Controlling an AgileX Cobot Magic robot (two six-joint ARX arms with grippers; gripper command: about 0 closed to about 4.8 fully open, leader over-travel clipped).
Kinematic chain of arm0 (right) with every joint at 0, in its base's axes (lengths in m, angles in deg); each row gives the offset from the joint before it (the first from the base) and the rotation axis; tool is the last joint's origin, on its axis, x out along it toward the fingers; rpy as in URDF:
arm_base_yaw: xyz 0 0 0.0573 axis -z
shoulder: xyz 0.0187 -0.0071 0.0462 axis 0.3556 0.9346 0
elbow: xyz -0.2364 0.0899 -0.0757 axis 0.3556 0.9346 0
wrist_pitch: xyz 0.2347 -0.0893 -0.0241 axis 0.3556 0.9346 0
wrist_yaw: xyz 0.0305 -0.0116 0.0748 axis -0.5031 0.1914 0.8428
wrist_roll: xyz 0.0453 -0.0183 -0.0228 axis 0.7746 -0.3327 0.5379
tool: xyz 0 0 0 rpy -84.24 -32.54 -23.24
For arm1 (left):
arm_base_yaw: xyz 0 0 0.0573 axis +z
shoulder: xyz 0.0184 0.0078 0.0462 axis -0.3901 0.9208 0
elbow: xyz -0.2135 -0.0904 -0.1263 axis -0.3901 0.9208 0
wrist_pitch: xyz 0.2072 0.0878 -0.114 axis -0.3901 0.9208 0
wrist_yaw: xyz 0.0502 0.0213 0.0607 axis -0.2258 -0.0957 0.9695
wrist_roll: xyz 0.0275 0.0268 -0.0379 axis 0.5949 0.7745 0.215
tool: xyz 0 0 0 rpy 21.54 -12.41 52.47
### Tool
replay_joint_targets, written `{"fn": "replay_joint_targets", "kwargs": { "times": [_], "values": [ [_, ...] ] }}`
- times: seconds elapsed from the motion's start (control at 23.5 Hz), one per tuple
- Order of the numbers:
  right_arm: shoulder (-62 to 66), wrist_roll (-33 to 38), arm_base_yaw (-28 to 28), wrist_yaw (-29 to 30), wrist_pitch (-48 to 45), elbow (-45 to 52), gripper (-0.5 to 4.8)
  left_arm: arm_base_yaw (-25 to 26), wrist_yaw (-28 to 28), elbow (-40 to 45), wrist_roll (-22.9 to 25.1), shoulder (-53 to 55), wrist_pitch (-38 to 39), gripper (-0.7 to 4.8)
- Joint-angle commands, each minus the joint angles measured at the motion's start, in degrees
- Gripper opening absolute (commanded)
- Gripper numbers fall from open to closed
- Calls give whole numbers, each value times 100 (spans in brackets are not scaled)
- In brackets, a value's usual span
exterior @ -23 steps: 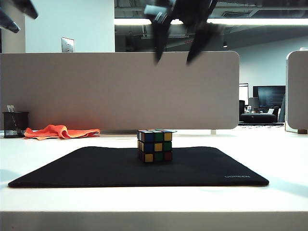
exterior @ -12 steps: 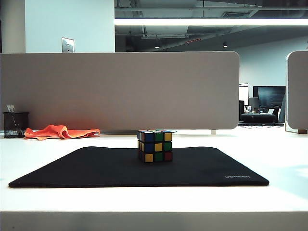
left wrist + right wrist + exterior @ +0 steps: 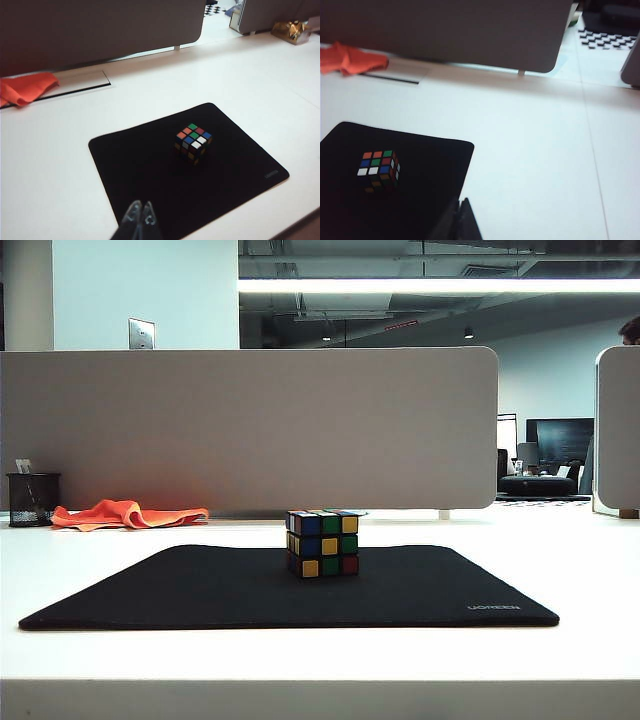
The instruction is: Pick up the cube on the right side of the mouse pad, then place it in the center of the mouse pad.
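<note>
One cube (image 3: 322, 542) sits near the centre of the mouse pad (image 3: 200, 590); it looks light, rigid and slick-faced, best pinched across opposite flat sides; left end effector (image 3: 140, 216) and right end effector (image 3: 459, 206) hover high up, short of the pad, both clenched, empty.

Grey partition (image 3: 250, 430) behind white desk (image 3: 580, 560); ceiling strip light (image 3: 440, 285).

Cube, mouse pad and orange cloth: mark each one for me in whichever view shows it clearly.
cube (image 3: 322, 543), exterior view, on its front face of stickers.
mouse pad (image 3: 150, 170), left wrist view, on bare black surface beside the cube.
orange cloth (image 3: 125, 513), exterior view, on the middle of the crumpled fabric.
</note>
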Motion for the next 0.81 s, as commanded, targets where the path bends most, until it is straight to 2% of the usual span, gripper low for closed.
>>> {"fn": "replay_joint_targets", "kwargs": {
  "times": [0.04, 0.13, 0.17, 0.26, 0.47, 0.64, 0.81],
  "values": [
    [-826, -17, -7, -72, -337, 693, -1, 4, -11, 118, -258, -186, 269, -5],
    [-1314, -17, -9, -107, -127, 1150, 0, 4, -11, 184, -407, -199, 396, -6],
    [-1727, 4, -9, 107, 227, 1458, 1, 4, 26, 343, -625, -199, 275, -6],
    [-2365, 291, -11, 203, 227, 1954, 0, 4, 48, 791, -514, -247, -337, -6],
    [-3027, 267, -26, 221, -1226, 2643, -1, 2, 26, 1819, -437, -302, -1917, -6],
    [-2973, 15, -13, 400, -2218, 3560, -1, 2, 11, 3167, -455, -319, -3930, -6],
    [-2990, 4, -17, 494, -2734, 4557, -1, 2, 9, 4207, -459, -315, -4854, -6]
  ]
}}
